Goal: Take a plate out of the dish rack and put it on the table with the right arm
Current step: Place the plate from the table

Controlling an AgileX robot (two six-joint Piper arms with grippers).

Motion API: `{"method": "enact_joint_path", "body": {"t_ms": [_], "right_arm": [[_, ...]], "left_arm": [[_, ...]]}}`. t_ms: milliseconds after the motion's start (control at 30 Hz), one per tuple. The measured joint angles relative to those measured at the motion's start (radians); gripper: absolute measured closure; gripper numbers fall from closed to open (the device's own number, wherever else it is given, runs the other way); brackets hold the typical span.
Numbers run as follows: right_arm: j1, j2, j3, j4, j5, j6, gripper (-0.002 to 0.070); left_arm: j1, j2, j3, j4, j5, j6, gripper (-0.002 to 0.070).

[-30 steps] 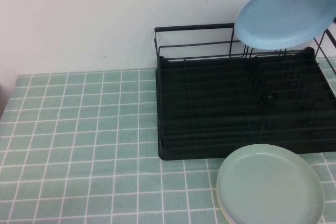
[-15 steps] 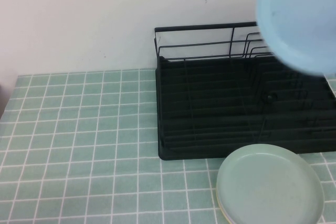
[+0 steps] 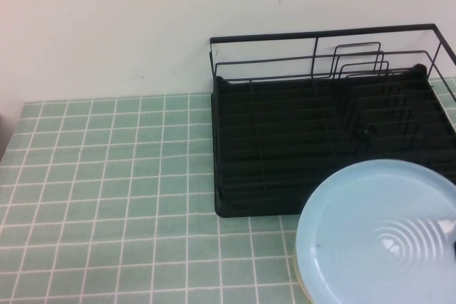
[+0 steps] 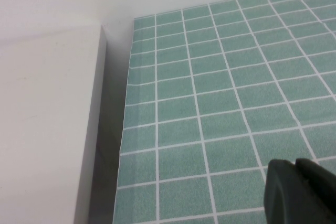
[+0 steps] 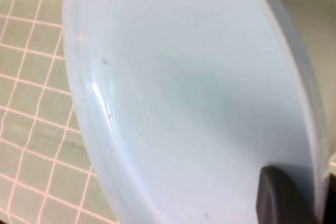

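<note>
Change: plate moved from above dish rack down to the table's near-right.
Right gripper: clamped on its rim.
Left gripper: parked, closure indeterminate.
Status: release pending.

Open mint-green tiled table across the left and centre. Blocked at rear right by large black wire dish rack; front right taken by round light blue plate gripped by right gripper. Left gripper raised near table's left edge
</note>
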Motion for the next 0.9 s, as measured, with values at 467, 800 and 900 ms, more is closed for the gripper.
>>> {"method": "enact_joint_path", "body": {"t_ms": [467, 800, 900], "right_arm": [[0.000, 0.233, 0.063, 0.131, -0.183, -0.093, 0.0597], [0.000, 0.301, 0.063, 0.138, -0.256, -0.105, 0.0597], [0.000, 0.314, 0.063, 0.138, -0.268, -0.105, 0.0597]], "left_arm": [[0.000, 0.000, 0.000, 0.000, 0.000, 0.000, 0.0678], [0.000, 0.000, 0.000, 0.000, 0.000, 0.000, 0.0678], [0.000, 0.000, 0.000, 0.000, 0.000, 0.000, 0.0678]]}}
